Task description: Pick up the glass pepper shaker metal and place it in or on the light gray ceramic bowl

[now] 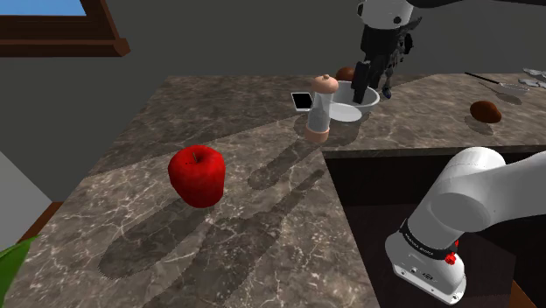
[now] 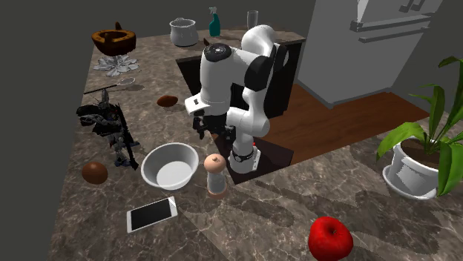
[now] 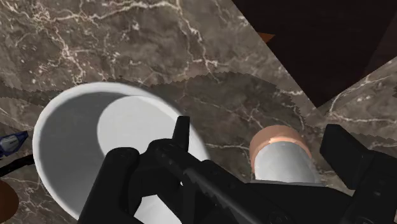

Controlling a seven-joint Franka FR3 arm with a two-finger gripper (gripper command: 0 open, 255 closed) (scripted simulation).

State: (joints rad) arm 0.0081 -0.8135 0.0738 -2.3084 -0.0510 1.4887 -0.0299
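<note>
Pepper shaker (image 2: 215, 175), pale cylinder with rounded tan cap, stands beside smooth white bowl (image 2: 159, 159); gripper (image 1: 373, 86) spread, empty.

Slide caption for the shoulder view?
Open gripper near the white bowl; pepper shaker upright beside the bowl on the dark veined counter, red apple in the foreground.

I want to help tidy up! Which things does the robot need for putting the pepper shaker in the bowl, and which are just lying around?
For the job:
pepper shaker
white bowl

Just lying about:
red apple
phone
black toy figure
potted plant
spray bottle
</note>
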